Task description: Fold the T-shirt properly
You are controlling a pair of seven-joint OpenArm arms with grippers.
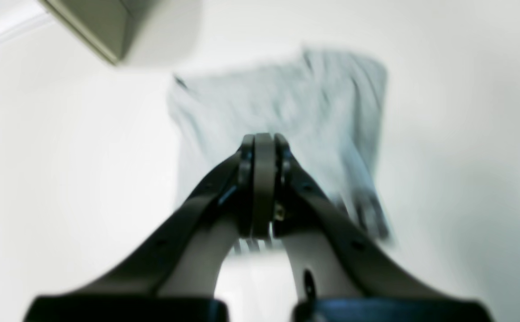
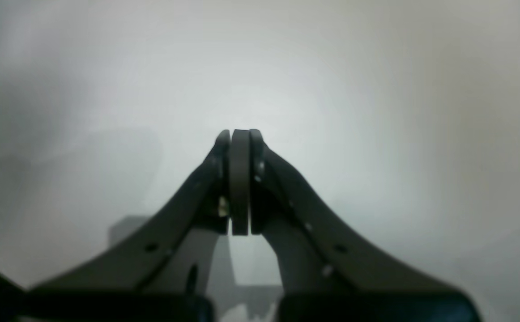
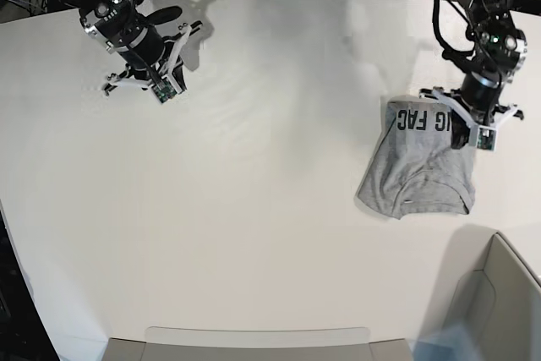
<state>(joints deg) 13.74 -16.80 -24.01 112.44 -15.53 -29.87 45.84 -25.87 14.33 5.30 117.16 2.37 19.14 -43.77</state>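
The heather-grey T-shirt (image 3: 418,166) lies folded in a rough rectangle at the right of the white table (image 3: 254,175), with black lettering showing along its far edge. My left gripper (image 3: 461,134) hovers over the shirt's far right corner. In the left wrist view this gripper (image 1: 263,137) is shut with nothing visible between its pads, and the blurred T-shirt (image 1: 296,103) spreads on the table beyond it. My right gripper (image 3: 145,75) sits at the far left of the table, away from the shirt. It (image 2: 240,132) is shut over bare table.
A grey open box (image 3: 499,293) stands at the near right corner, close to the shirt's near edge; the same box (image 1: 94,27) shows at the upper left of the left wrist view. A flat grey tray (image 3: 254,340) lies along the front edge. Cables run behind the table.
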